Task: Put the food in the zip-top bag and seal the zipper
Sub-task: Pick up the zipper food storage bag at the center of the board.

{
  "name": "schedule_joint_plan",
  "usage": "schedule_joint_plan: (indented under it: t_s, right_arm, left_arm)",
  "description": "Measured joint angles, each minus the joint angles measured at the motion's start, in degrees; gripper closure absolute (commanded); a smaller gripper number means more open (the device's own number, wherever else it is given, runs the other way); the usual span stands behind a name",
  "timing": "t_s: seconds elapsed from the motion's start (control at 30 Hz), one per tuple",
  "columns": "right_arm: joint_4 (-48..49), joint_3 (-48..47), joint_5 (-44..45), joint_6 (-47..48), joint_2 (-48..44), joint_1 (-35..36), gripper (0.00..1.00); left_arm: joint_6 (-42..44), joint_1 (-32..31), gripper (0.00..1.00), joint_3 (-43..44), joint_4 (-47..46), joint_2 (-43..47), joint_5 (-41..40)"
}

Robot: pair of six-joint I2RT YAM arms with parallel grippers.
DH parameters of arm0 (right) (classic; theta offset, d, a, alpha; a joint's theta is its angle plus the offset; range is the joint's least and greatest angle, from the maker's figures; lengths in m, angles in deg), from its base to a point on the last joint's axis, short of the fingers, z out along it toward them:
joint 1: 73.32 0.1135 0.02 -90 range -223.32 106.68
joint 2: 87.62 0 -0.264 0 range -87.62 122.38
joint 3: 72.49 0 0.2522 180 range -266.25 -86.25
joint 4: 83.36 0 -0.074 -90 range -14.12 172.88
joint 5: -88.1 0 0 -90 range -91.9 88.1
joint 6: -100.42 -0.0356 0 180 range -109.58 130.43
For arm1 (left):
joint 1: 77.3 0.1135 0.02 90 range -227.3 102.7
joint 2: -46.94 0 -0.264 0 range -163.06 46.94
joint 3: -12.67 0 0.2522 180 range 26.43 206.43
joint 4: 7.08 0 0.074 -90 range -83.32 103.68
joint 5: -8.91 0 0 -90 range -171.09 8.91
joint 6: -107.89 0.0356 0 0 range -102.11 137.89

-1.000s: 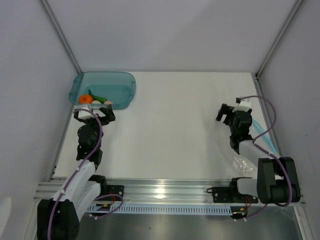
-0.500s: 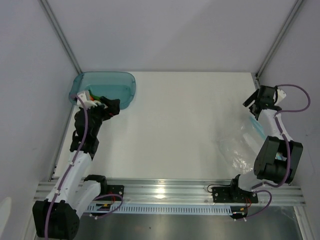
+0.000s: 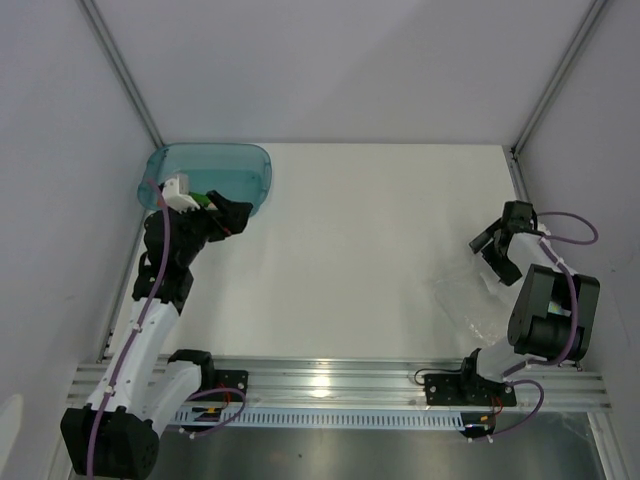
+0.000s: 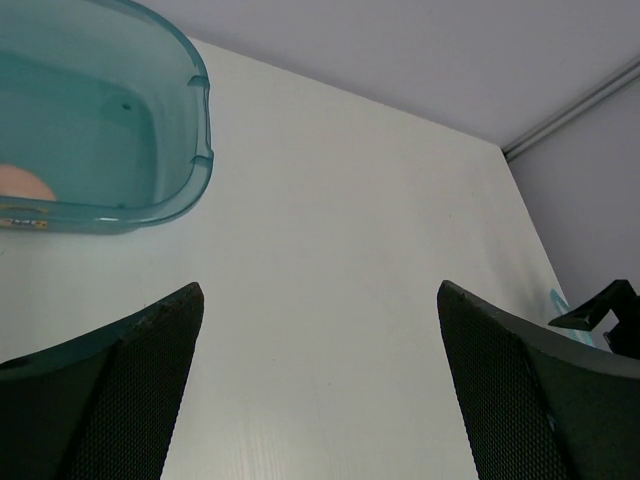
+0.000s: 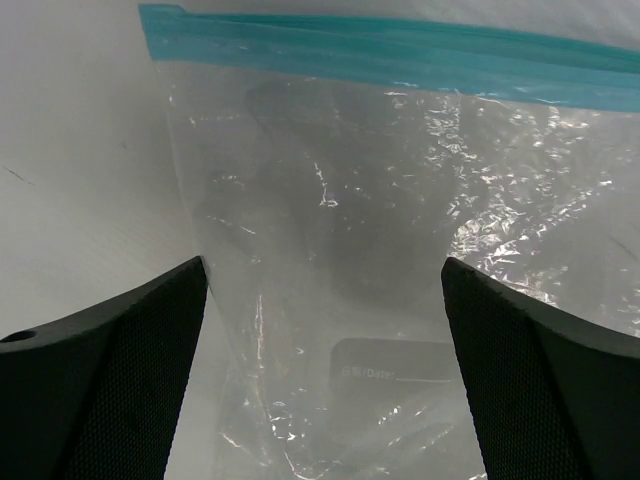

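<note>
One clear, crinkled zip-top bag [image 5: 400, 250] with one light-blue zipper [image 5: 400, 55] lies just ahead of the spread right tool [image 5: 322, 300]. The left tool [image 4: 320, 300] is spread too, with one orange food piece [image 4: 25, 183] ahead-left in the tub [image 4: 190, 150].

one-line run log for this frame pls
left gripper: open, beside teal tub | right gripper: open, over zip-top bag | food: in tub, not bagged

Your view: tub [image 3: 238, 172] translucent teal; fruit [image 4: 22, 183] orange; bag [image 5: 380, 250] clear; zipper [image 5: 400, 52] blue-teal; surface [image 3: 360, 230] white; claw pads [image 4: 130, 400] black, fine-dotted.
</note>
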Motion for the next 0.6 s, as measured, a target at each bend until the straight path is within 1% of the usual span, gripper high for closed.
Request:
schedule_joint_plan:
  t_s: [0.1, 0.27, 0.4, 0.6]
  right_arm:
    - [0.5, 0.3, -2.1, 0.3, 2.7, 2.1, 0.00]
    - [1.0, -2.7, -4.8, 2.3, 7.8, 9.9, 0.01]
    - [1.4, -7.9, -6.3, 5.1, 12.2, 17.2, 0.00]
    - [0.0, -19.5, -9.5, 13.6, 17.9, 32.5, 0.01]
  left_arm:
    - [0.0, 0.0, 0.01, 0.0, 1.3, 0.1, 0.5]
    - [0.0, 0.0, 0.00, 0.0, 2.4, 1.2, 1.4]
    - [0.0, 0.0, 0.00, 0.0, 4.1, 2.3, 1.9]
    - [0.3, 0.0, 0.00, 0.0, 5.8, 4.3, 4.2]
